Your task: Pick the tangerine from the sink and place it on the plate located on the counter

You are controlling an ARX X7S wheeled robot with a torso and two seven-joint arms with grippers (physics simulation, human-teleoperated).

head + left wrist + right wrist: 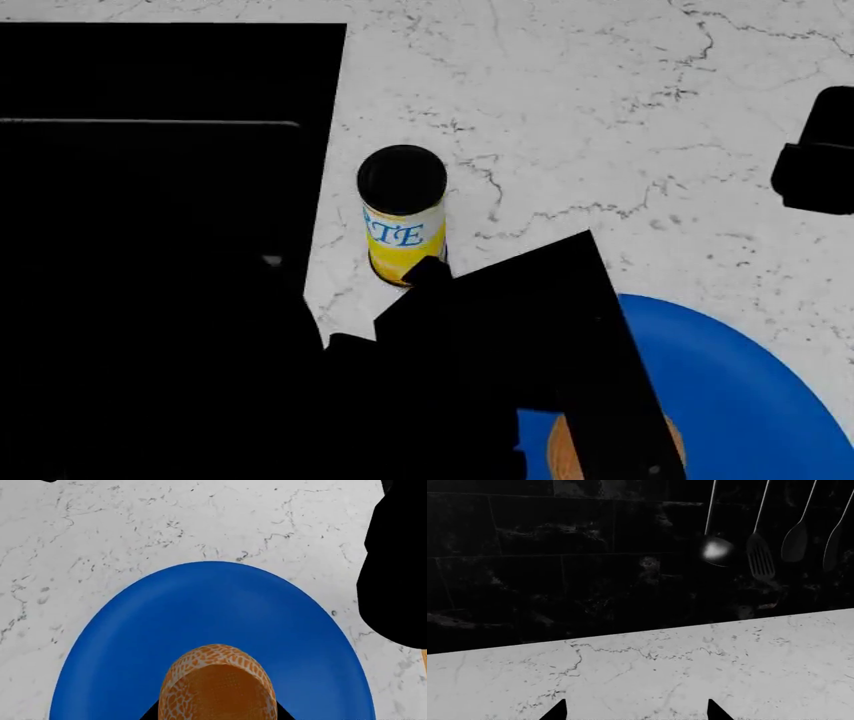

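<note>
Head view gives us the sink (147,200) leftmost, then a can (403,215) upright on the desk (601,120), then our left tool (217,715) gripping the tangerine (217,685) over the plate (213,615); touching or not, we cannot tell. Our right tool (635,715) stands spread, empty.

The can (402,214) shows blue letters "TE".
</note>
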